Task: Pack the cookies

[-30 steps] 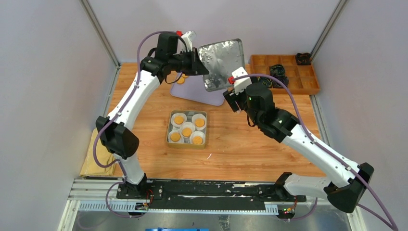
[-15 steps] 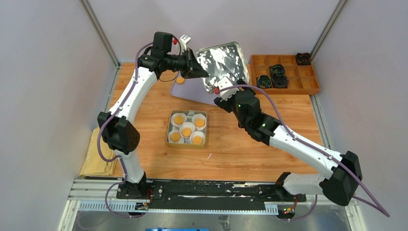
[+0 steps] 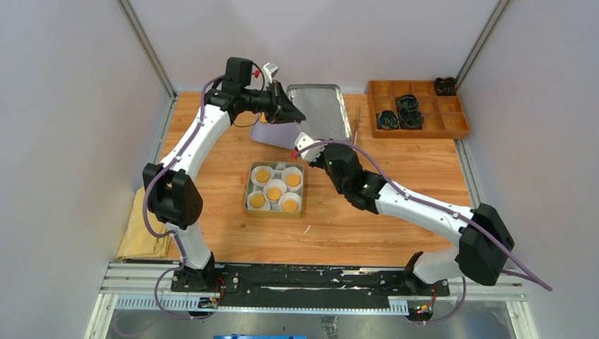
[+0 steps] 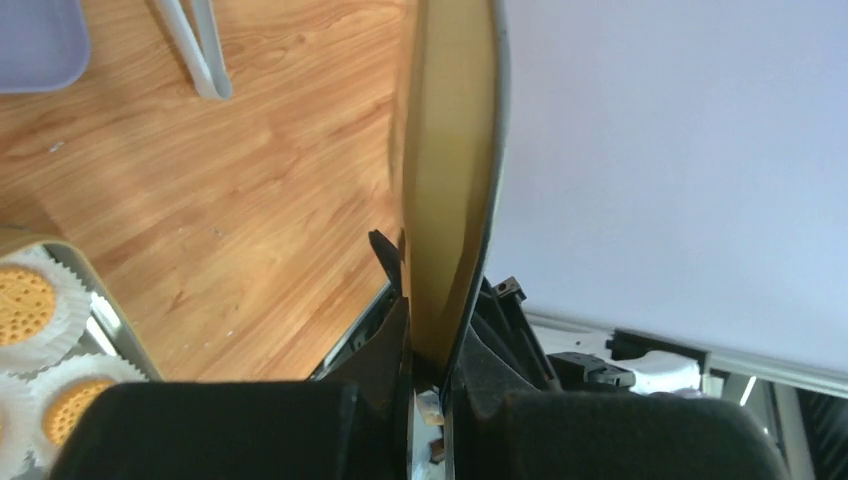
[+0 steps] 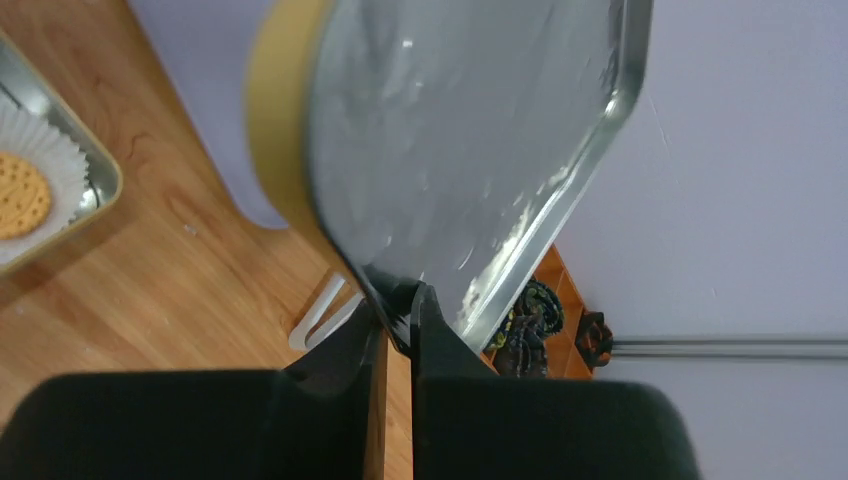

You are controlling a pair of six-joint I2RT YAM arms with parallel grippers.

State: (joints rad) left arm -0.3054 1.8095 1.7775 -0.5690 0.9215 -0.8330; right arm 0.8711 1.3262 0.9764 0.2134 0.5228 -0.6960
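Five cookies (image 3: 274, 193) in white cups (image 5: 55, 155), inside open tin (image 3: 246, 198), mid counter (image 3: 339, 226). Lid (image 3: 325, 109) off, held beyond tin by both arms, silver inside facing top camera. Left gripper (image 3: 286, 111): clamped on lid's left edge; in wrist view, lid edge-on, gold outer face, jaws tight on rim. Right gripper (image 3: 309, 143): pinched together on lid's near corner, rim between the fingers. Tin well apart from both grippers. Purple tray (image 3: 272, 134) under lid's left side, partly hidden by left arm. Orange organizer (image 3: 417, 106) far right, dark bits in some compartments. Tan cloth (image 3: 134, 236) at left counter edge.
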